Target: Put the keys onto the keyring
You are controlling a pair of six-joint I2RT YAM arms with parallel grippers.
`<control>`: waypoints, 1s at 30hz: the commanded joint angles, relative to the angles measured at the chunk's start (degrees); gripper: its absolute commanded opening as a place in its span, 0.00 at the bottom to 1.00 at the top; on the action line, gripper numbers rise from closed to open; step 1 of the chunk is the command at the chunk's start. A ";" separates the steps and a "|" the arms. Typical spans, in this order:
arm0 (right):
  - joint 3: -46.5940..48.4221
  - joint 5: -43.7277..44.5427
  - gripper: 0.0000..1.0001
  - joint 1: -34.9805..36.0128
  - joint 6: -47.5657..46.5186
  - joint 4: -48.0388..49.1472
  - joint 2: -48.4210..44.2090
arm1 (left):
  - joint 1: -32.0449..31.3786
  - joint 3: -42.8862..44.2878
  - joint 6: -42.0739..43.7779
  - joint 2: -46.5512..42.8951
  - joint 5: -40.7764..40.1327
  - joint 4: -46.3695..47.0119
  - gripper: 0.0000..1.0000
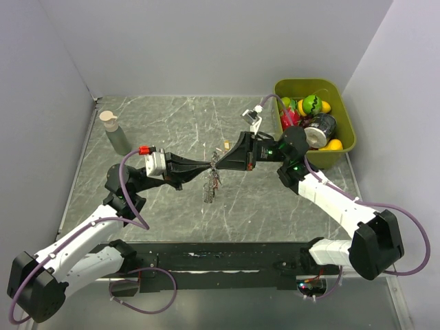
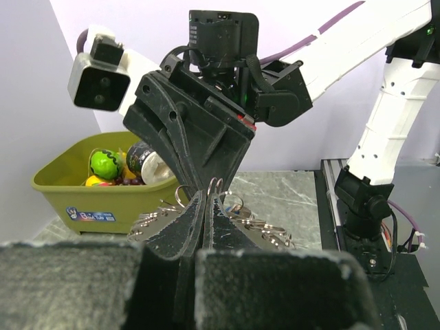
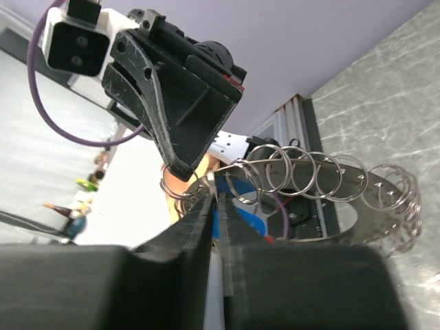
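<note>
Keyring: wide thin metal band fringed with many small silvery wire loops; hangs between the two gripper tips above the middle of the grey marbled tabletop; whether its lower end touches the surface cannot be told. In the right wrist view the band curves away to the right with its loops standing in a row.

Left gripper: reaches in from the left; fingers pressed flat together, clamped on the keyring at its upper edge; in its own wrist view, wire loops stick up just past the fingertips.

Right gripper: reaches in from the right, tip to tip with the left one; fingers drawn close with only a thin slit between, pinching a loop at the keyring's top.

Small tan key: just behind the meeting tips; too small to make out further.

Olive bin: far right corner; holds toy fruit and a can.

Bottle: grey, tan cap; upright near the far left edge, well apart from the keyring.
</note>
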 commanded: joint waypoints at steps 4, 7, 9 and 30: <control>3.27 0.84 0.00 0.39 -5.99 -1.31 -2.35 | -0.08 1.76 1.88 -1.27 -0.35 1.35 0.01; 4.32 2.69 0.00 0.39 -10.47 -6.67 -3.93 | -0.08 1.94 2.93 -1.54 -0.17 -0.23 0.01; 4.94 4.18 0.00 0.39 -12.50 -10.28 -4.55 | -0.08 2.11 3.64 -1.89 0.09 -2.07 0.01; 10.13 4.72 0.00 -0.58 -23.15 -12.67 -3.50 | -0.08 7.47 22.46 -5.40 3.78 -30.21 0.53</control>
